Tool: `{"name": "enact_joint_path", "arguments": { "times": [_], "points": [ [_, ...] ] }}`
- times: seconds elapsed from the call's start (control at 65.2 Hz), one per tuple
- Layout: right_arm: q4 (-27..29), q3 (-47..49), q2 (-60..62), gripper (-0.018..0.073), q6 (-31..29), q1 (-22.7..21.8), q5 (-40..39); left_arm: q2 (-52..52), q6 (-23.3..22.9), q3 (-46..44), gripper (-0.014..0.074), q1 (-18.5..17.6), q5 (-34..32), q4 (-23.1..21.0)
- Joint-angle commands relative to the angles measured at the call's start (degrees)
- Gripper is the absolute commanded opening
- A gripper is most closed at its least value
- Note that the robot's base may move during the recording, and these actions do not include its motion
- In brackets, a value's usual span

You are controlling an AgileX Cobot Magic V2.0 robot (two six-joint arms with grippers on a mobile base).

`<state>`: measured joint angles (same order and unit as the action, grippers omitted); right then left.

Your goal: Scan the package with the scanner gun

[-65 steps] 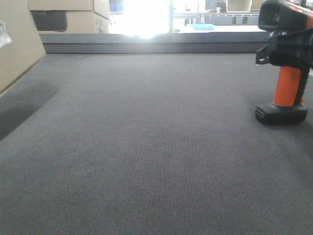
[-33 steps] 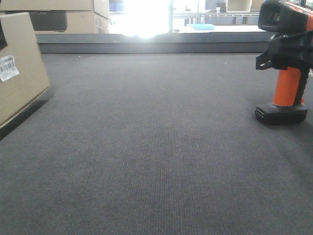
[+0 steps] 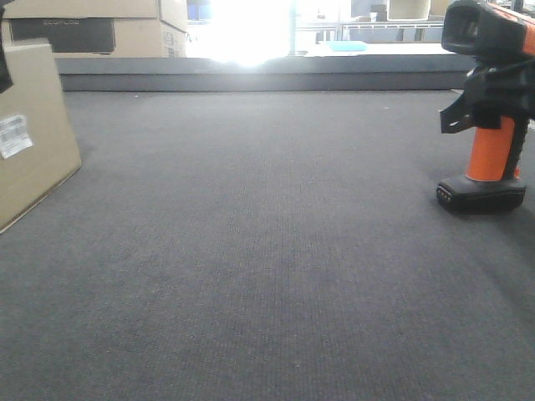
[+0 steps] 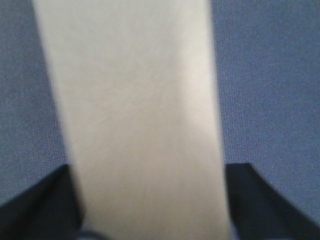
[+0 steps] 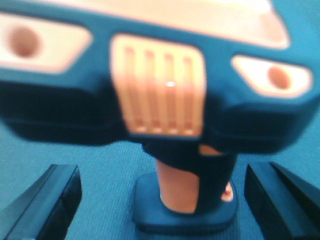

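The left hand is reaching over the package, its two dark fingers showing at the lower corners of the left wrist view with the tan box filling the space between them; the view is blurred, and I cannot tell whether the fingers are pressing the cardboard or just flanking it. In the front view only a dark sliver of this hand is showing at the upper left edge, right above the box.

The right hand is spread wide, its fingers sitting at the lower left and lower right of the right wrist view, well apart from the scanner gun standing between them. In the front view the black hand is hanging level with the top of the orange handle, just under the black head.

The scanner gun is standing upright on its flat base at the right edge of the front view, on the grey bench. The package is resting at the left edge, its white barcode label facing the camera. Cardboard boxes with a dark panel are sitting behind it at the upper left.
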<state>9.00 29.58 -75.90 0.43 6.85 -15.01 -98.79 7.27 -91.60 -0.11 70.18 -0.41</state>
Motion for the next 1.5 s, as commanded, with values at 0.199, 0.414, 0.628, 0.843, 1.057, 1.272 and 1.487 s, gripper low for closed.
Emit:
{"name": "enact_joint_path", "arguments": {
  "times": [0.199, 0.414, 0.628, 0.843, 1.057, 1.272, 1.487],
  "points": [
    [-0.40, -0.74, 5.85, 0.0568, -0.43, -0.41, 4.62, 0.66, -0.42, -0.57, 0.0605, -0.21, -0.22, -0.22],
    [-0.40, -1.75, 10.16, 0.0568, -0.43, -0.41, 10.12, 4.61, -0.42, -0.57, 0.0605, -0.21, -0.22, -0.22],
    [-0.40, -1.75, 17.71, 0.0435, -0.43, -0.41, 16.36, 12.31, -0.42, -0.57, 0.0599, -0.21, -0.22, -0.95],
    [-0.84, -1.75, 26.62, -0.0022, -0.43, -0.41, 20.74, 19.83, -0.42, -0.57, 0.0360, -0.21, -0.22, -2.14],
    [-4.13, -1.75, 34.03, -0.0153, -0.43, -3.68, 25.08, 25.19, -0.42, 2.83, -0.0109, -0.21, -0.22, -4.59],
    [-7.91, -1.75, 37.96, -0.0153, -0.43, -7.48, 28.73, 35.84, -0.42, 19.23, -0.0111, -0.21, -11.99, -4.29],
    [-7.91, -1.75, 38.15, -0.0153, -0.43, -7.48, 29.97, 52.04, -0.42, 42.27, -0.0111, -0.21, -36.47, -3.39]
  ]
}}
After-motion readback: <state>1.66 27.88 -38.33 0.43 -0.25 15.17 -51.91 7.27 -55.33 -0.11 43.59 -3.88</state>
